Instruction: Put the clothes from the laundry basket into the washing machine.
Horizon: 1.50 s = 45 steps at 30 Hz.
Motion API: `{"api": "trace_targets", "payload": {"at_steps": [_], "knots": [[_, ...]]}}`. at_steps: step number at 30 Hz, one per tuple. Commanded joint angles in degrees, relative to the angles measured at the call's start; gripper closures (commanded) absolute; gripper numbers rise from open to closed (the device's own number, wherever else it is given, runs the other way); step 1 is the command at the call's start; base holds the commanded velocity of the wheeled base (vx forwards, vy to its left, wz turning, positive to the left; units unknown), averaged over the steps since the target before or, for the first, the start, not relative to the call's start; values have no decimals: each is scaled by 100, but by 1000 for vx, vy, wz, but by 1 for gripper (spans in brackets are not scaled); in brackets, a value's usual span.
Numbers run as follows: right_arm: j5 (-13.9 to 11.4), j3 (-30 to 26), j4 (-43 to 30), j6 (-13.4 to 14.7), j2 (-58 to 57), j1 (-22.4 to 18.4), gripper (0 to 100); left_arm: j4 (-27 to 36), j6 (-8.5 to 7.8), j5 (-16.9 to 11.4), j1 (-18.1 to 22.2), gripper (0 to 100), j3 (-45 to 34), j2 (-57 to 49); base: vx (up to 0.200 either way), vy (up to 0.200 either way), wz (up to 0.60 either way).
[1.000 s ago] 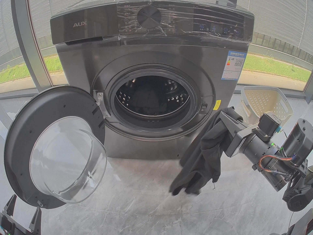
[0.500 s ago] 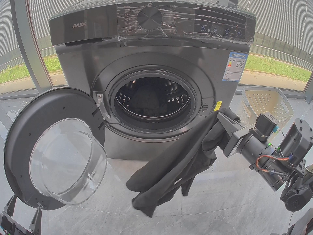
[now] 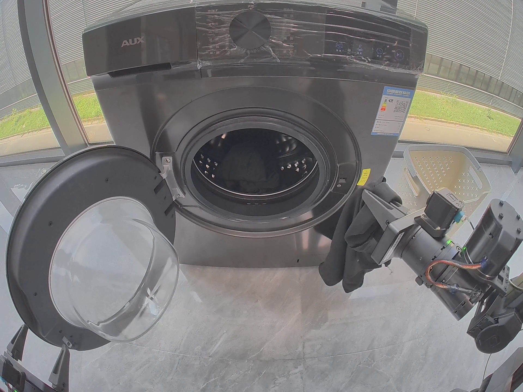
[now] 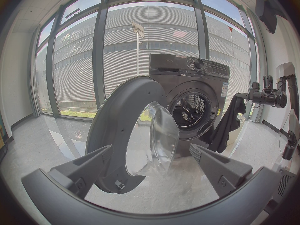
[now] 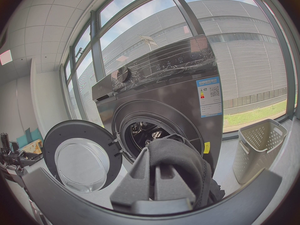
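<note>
Currently right gripper (image 3: 375,200) clamped shut on dark garment (image 3: 348,246), hanging beside washing machine (image 3: 136,104) front, right of drum (image 3: 253,164), near laundry basket (image 3: 444,175). Left gripper (image 4: 150,148) spread wide, empty. Risks: trailing hem catches port rim, drapes outside; bunched cloth slips from pinch.

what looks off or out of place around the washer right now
Crinkled plastic film covers the control panel of the washing machine, as if never unwrapped. Nothing looks spilled or damaged. The dark garment hangs from the right gripper beside the open drum, not in it.
</note>
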State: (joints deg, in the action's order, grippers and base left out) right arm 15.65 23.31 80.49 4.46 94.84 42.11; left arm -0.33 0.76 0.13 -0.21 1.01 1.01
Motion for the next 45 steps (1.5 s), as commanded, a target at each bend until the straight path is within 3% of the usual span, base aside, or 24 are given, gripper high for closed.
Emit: {"api": "trace_targets", "payload": {"at_steps": [1, 3, 8, 17, 19, 22, 26, 28, 29, 31, 33, 36, 37, 45], "knots": [[-1, 7, -7, 2, 8, 8, 100, -2, -14, 4, 3, 0, -92, -92, 0, 0, 0], [-27, -11, -25, 2, 8, 8, 100, -2, -137, 39, 12, 0, -92, -101, 0, 0, 0], [-159, 77, -7, -33, 122, -27, 100, 7, -163, 22, 30, 0, -101, -101, 0, 0, 0], [105, 631, -16, -42, 781, 140, 100, -37, -313, -40, 30, 0, -101, -101, 0, 0, 0], [193, 728, -51, -42, 852, 237, 100, -187, -234, -136, 30, 0, 13, -101, 0, 0, 0], [236, 991, -60, 28, 992, 404, 100, -424, -207, -611, 65, 0, 1024, 145, 0, 0, 0], [175, 1536, -289, 485, 1133, 492, 100, -459, -287, -1648, 82, 0, 1340, 1270, 0, 0, 0], [166, 1598, -368, 521, 1159, 492, 100, -468, -304, -1762, 100, 0, 1340, 1472, 0, 0, 0], [78, 1800, -588, 547, 1186, 430, 100, -574, -410, -2052, 65, 0, 1331, 2166, 0, 0, 0], [43, 1985, -684, 538, 1194, 421, 100, -925, -629, -2202, 38, 0, 1305, 2764, 0, 0, 0], [43, 2160, -763, 529, 1212, 421, 100, -1356, -735, -2334, -6, 0, 1305, 3318, 0, 0, 0], [43, 2424, -983, 529, 1274, 430, 100, -2050, -823, -2580, -287, 0, 1358, 4241, 0, 0, 0], [34, 2538, -1053, 529, 1291, 456, 100, -2349, -823, -2580, -595, 0, 1384, 4689, 0, 0, 0], [43, 2837, -1062, 556, 1397, 483, 100, -3272, -752, -2149, -2502, 0, 1463, 6587, 0, 0, 0]]}}
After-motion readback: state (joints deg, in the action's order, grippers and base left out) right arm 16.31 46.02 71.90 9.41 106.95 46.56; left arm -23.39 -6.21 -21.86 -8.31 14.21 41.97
